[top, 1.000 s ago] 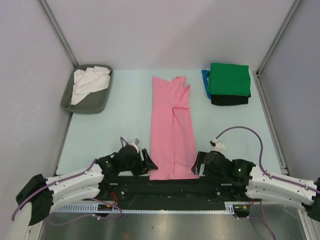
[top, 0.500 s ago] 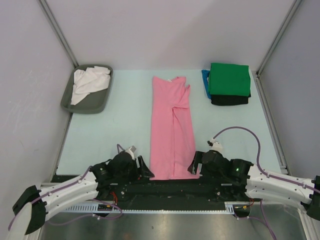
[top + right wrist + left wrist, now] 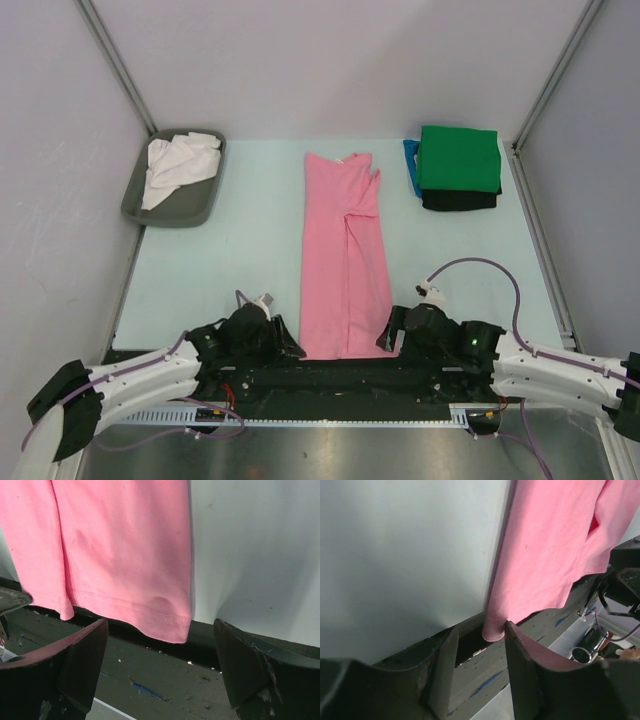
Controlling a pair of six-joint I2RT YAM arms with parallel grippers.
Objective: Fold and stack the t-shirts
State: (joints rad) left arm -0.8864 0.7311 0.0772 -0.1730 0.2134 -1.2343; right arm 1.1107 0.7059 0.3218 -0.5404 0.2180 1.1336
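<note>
The left fingers (image 3: 442, 667) stood spread, and there in the gap between their tips hung the near left corner of the pink t-shirt (image 3: 545, 555), drooping over the near edge of the surface (image 3: 405, 555). It was framed but not pinched, with one fingertip just beside the cloth. Across the way, the right fingers (image 3: 80, 665) were spread wider still, and the shirt's near right corner, stitched hem and all, dangled over the dark rail (image 3: 150, 675) between them, touching neither one. Seen from above, both sets of fingers sat low at the near edge, one at each bottom corner of the shirt. The pink t-shirt itself lay as a long narrow strip, folded lengthwise, running up the middle of the surface from the near edge toward the far edge, collar at the far end and a sleeve flap showing on its right side. Out at the far right corner sat the stack: the green t-shirt (image 3: 458, 158) on top, the black t-shirt (image 3: 460, 201) beneath it, and the blue t-shirt (image 3: 411, 166) peeking out along the left side. At the far left corner, the grey tray (image 3: 135, 202) held the white t-shirt (image 3: 178, 165), crumpled and unfolded.
</note>
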